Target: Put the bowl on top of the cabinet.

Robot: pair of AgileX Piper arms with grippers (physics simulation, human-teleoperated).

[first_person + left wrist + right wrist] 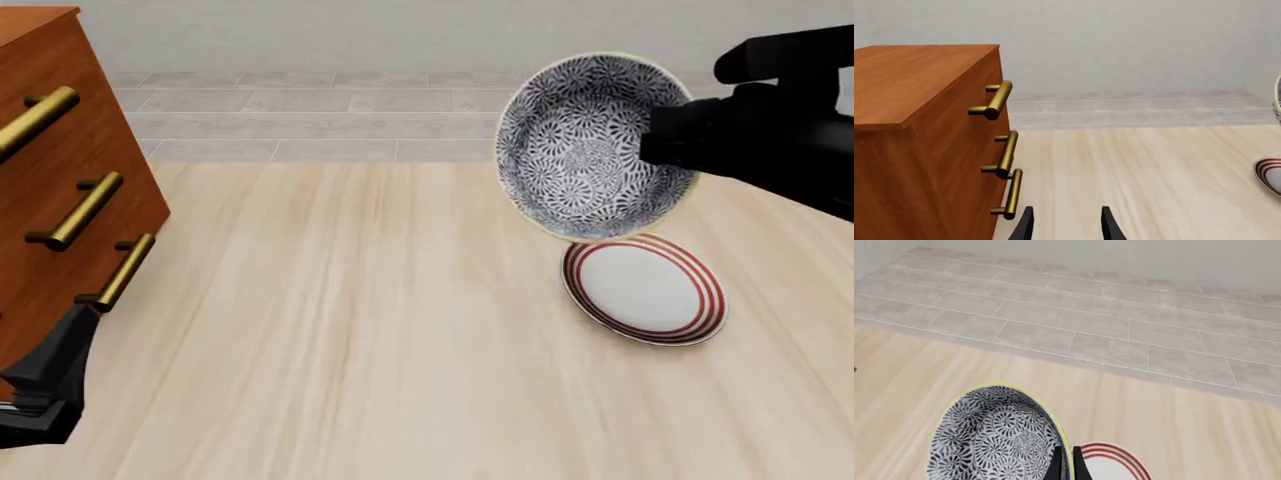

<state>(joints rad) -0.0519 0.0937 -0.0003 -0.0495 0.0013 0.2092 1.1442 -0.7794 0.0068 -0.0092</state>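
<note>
The bowl (581,150), black-and-white floral inside with a pale yellow rim, hangs tilted in the air above the table at the right, its inside facing the camera. My right gripper (663,140) is shut on the bowl's right rim. In the right wrist view the two fingertips (1056,464) pinch the rim of the bowl (994,440). The reddish-brown cabinet (54,170) with brass handles stands at the far left. My left gripper (1066,226) is open and empty, low beside the front of the cabinet (914,95).
A flat white plate with red rings (645,290) lies on the wooden table right under the bowl, also seen as the plate (1111,462) next to the fingers. Pale tiled floor and a wall lie beyond the table's far edge.
</note>
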